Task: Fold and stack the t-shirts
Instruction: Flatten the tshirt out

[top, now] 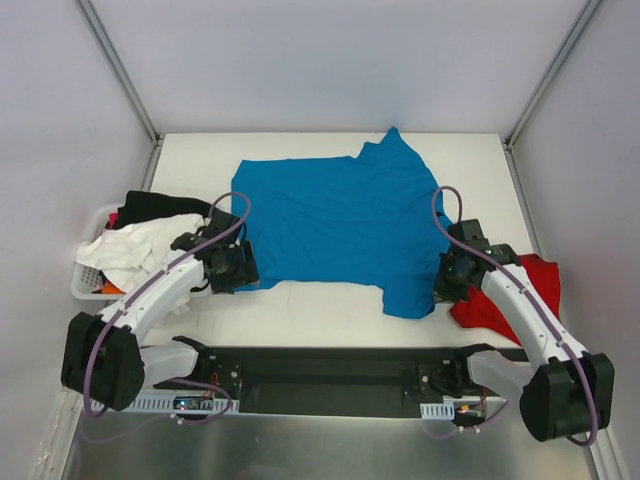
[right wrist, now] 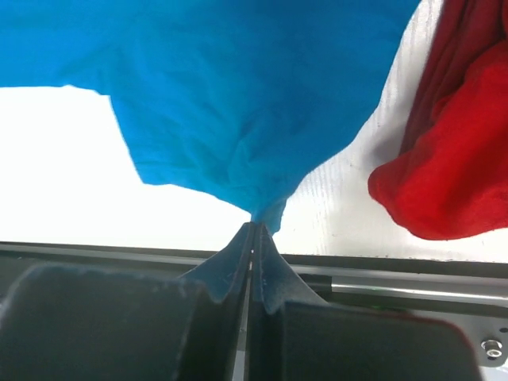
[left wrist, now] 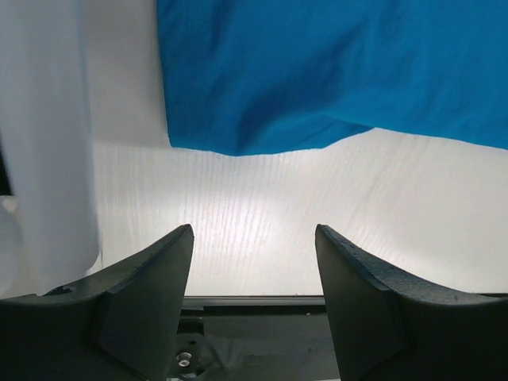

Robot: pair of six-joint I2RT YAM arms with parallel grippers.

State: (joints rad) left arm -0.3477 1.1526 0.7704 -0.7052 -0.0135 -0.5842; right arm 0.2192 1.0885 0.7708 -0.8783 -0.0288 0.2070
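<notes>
Covering the middle of a white table (top: 330, 312) boxed in by pale walls (top: 330, 60), the turquoise t-shirt (top: 340, 220) lies spread flat, its long axis running left to right and one corner peaking toward the far wall. At its near-left corner the left gripper (left wrist: 254, 238) hovers, fingers spread and empty. The right gripper (right wrist: 254, 230) is clenched on its near-right hem. The red t-shirt (top: 543, 278) is bunched just right of it, and bare table borders its near edge.

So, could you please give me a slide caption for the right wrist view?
Right gripper pinches a corner of the turquoise t-shirt, the crumpled red t-shirt lying beside it.
</notes>
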